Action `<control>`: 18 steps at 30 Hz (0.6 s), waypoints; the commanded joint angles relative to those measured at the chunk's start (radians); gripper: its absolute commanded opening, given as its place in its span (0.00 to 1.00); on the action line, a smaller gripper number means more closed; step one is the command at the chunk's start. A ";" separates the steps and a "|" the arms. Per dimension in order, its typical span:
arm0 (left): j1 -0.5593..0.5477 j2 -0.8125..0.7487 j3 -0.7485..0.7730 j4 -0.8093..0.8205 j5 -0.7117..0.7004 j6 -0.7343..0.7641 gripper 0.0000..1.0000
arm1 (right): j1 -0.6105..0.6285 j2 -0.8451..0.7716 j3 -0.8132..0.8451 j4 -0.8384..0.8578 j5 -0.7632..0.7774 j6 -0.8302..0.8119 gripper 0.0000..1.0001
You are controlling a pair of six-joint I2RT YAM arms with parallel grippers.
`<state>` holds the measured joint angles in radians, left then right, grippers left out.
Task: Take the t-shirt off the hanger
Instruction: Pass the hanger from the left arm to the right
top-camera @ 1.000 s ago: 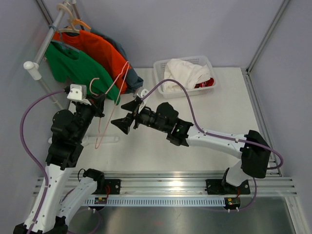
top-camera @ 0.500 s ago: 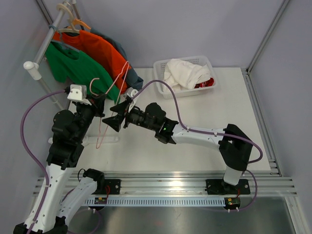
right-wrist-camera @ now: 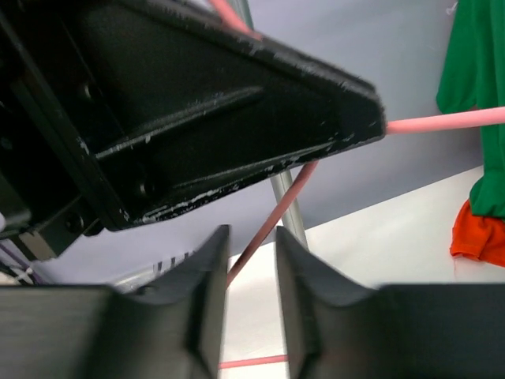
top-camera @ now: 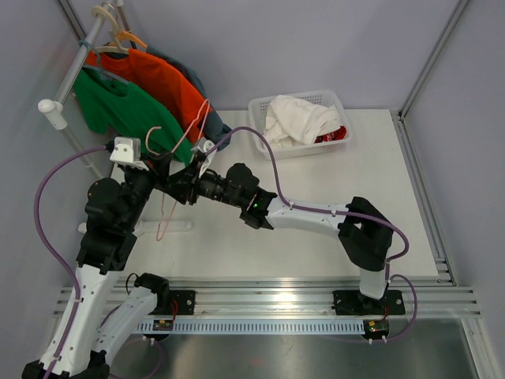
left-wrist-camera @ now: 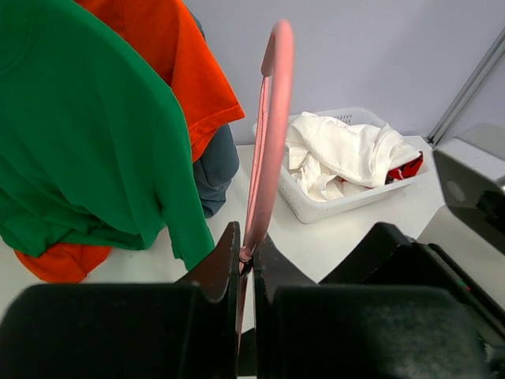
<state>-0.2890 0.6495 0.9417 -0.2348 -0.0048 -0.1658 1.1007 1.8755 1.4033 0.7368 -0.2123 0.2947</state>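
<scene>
The left gripper (left-wrist-camera: 246,241) is pinching the thin wire of the pink hanger (left-wrist-camera: 271,118) with its jaws shut tight on it, and the hanger is standing up out of the grip with nothing draped on it in any view. The right gripper (right-wrist-camera: 251,237) is sitting close against the left one, its jaws partly apart with one of the hanger's pink bars running through the gap; the fingers are not yet visibly pressing on the bar. Beyond the two grippers, a white t-shirt (left-wrist-camera: 347,154) is lying crumpled in the white basket (left-wrist-camera: 323,207) at the far side of the table (top-camera: 316,189), over something red. A green shirt (top-camera: 110,106) and an orange shirt (top-camera: 162,79) are hanging on the rack (top-camera: 75,39) to the left. Judging from the bare hanger and the shirt in the basket, the removal itself is looking done, and only putting the hanger down is seeming left.
</scene>
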 commanded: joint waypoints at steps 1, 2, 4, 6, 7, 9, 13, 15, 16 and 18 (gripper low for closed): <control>-0.004 -0.008 0.000 0.061 -0.012 -0.011 0.00 | 0.004 0.017 0.052 0.058 -0.039 0.035 0.31; -0.004 -0.011 -0.001 0.063 -0.012 -0.011 0.00 | 0.004 0.017 0.052 0.058 -0.041 0.040 0.17; -0.004 -0.013 -0.001 0.061 -0.008 -0.006 0.00 | 0.002 0.014 0.048 0.064 -0.048 0.053 0.06; -0.004 -0.013 -0.001 0.060 -0.001 0.002 0.00 | -0.002 0.004 0.028 0.073 -0.059 0.067 0.00; -0.004 -0.011 0.000 0.058 0.031 0.008 0.05 | -0.012 -0.002 0.019 0.090 -0.065 0.089 0.00; -0.004 -0.011 0.005 0.052 0.045 0.015 0.16 | -0.036 -0.022 -0.010 0.119 -0.096 0.130 0.00; -0.004 -0.004 0.017 0.039 0.103 0.037 0.40 | -0.090 -0.052 -0.066 0.171 -0.148 0.210 0.00; -0.004 -0.001 0.022 0.031 0.127 0.049 0.50 | -0.110 -0.065 -0.086 0.184 -0.180 0.245 0.00; -0.004 0.001 0.029 0.022 0.146 0.054 0.58 | -0.127 -0.070 -0.090 0.184 -0.191 0.253 0.00; -0.004 0.006 0.035 0.014 0.161 0.064 0.68 | -0.134 -0.087 -0.101 0.177 -0.213 0.261 0.00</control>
<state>-0.2909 0.6453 0.9417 -0.2371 0.0875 -0.1253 0.9932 1.8759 1.3106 0.8261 -0.3599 0.5018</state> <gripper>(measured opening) 0.639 0.028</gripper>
